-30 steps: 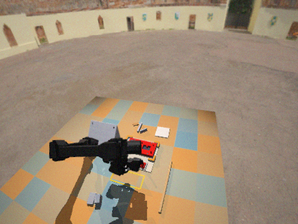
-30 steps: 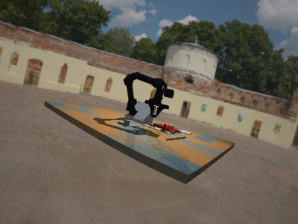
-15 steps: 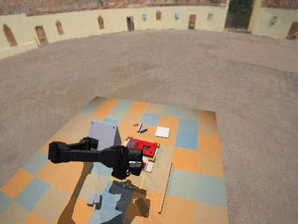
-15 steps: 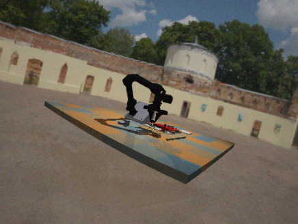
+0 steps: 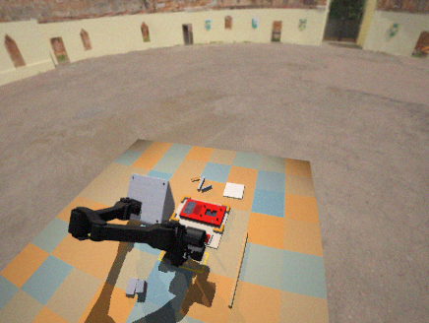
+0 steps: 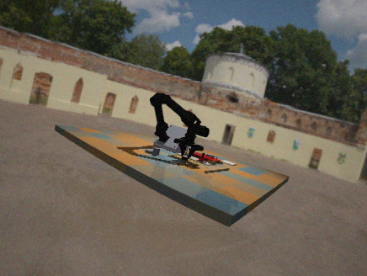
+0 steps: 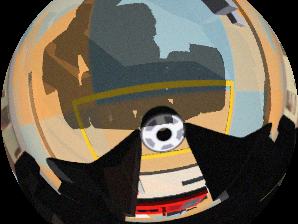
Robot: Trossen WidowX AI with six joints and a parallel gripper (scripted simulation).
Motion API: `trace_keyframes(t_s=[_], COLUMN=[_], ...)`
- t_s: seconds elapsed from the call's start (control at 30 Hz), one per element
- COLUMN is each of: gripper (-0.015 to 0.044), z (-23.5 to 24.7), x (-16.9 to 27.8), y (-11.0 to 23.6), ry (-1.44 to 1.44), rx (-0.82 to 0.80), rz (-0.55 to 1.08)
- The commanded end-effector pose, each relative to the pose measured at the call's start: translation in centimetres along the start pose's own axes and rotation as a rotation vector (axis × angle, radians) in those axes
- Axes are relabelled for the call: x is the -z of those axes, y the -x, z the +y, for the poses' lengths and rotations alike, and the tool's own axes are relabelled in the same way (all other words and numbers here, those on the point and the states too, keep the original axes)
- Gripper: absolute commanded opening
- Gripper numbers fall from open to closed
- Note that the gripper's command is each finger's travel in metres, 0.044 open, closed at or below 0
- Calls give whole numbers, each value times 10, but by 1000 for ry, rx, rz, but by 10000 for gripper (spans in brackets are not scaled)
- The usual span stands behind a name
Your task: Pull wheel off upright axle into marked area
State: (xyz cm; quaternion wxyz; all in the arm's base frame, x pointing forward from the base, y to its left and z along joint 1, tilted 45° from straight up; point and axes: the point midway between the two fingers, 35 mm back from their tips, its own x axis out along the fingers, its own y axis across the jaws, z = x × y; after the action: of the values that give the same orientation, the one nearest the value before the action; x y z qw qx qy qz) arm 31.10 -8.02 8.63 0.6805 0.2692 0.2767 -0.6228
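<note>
My gripper (image 5: 183, 258) (image 6: 186, 156) (image 7: 162, 130) is shut on the wheel, a light grey and white ring with a dark centre hole. The wheel (image 7: 151, 134) shows between the fingertips in the wrist view; the arm and fingers hide it in the top and exterior views. The marked area is a yellow outline (image 5: 207, 260) (image 7: 200, 83) on the tiled table. The wheel overlaps its near side in the wrist view; its height above the table is hard to tell. A small red part (image 5: 208, 238) shows beside the gripper. I cannot make out the upright axle.
A red board (image 5: 191, 215) (image 7: 150, 210) lies behind the marked area. A grey box (image 5: 148, 197) stands at the back left, with a white square (image 5: 233, 190) behind the board. Small grey blocks (image 5: 133, 288) lie in front, and a thin rod (image 5: 239, 271) lies to the right.
</note>
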Motion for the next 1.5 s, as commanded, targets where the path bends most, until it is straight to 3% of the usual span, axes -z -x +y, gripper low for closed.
trace_keyframes(t_s=[0.0, 0.27, 0.53, 0.67, 0.87, 1.07, 1.47], gripper=[79, 289, 300, 300, 440, 440, 440], z=[0, 0, 0, 0, -35, -81, -82], x=[0, 0, 1, 1, 25, 40, 40], y=[1, 2, 58, 60, 81, 105, 105], ry=[-1, -1, 7, 7, 17, 12, 12], rx=[1, 1, 0, -1, -2, 4, 4], rz=[0, 0, -3, -3, 8, 0, -1])
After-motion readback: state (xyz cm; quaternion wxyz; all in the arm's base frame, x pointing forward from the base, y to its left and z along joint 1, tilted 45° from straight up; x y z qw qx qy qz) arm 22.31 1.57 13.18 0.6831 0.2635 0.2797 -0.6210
